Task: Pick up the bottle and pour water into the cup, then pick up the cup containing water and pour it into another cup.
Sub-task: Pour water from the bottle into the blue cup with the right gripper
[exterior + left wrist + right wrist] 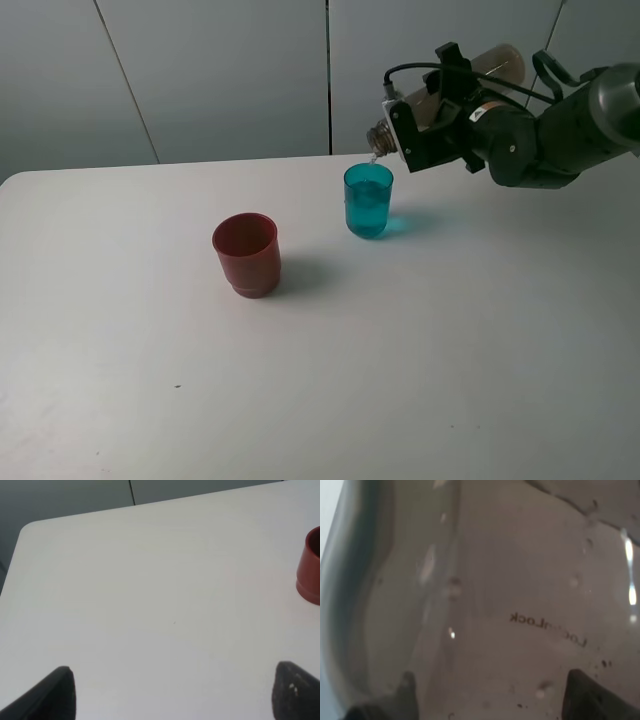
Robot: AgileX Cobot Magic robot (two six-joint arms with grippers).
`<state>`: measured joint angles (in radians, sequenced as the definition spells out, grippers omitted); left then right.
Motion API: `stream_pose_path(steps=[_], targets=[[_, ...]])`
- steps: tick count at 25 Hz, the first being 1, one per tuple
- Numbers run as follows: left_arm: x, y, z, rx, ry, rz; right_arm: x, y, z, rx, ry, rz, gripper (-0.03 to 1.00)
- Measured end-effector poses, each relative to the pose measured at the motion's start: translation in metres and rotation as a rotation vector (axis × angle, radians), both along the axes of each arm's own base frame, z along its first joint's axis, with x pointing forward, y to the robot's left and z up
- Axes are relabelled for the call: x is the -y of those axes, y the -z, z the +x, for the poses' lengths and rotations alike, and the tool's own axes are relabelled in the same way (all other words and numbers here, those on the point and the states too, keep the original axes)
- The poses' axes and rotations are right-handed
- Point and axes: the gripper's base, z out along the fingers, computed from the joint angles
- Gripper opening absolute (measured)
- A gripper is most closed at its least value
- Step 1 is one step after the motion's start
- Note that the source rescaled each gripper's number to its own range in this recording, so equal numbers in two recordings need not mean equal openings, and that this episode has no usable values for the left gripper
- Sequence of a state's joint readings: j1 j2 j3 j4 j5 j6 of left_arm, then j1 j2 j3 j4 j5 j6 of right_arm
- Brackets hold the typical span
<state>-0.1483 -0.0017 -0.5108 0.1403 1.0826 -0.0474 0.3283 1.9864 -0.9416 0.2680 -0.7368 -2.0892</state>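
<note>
Tall smoky grey-brown translucent plastic bottle (500,62) — open-necked, tipped almost level above worktop's far edge, right of middle. Narrow neck slanting down, mouth just over rim of small translucent teal-blue plastic tumbler (368,200). Tumbler upright near far edge, liquid inside.

Right gripper (435,105) clamped across bottle's body, jaws closed on it. In wrist view, bottle wall (495,580) filling gap between both dark fingertips, dark lettering on it.

Small opaque dark red plastic cup (247,254) upright nearer middle of white worktop (450,380), apart from tumbler.

Left gripper (177,695) — jaws spread wide, only worktop between them.
</note>
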Motion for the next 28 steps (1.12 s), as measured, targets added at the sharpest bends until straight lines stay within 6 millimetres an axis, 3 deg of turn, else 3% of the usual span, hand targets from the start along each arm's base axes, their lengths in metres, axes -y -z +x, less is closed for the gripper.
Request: stream_pose_path(steps=[28], targets=[[0.0000,0.0000,0.0000,0.000,0.001,0.002,-0.0016,-0.0063,-0.0014,-0.019,-0.011,0.044,0.00]])
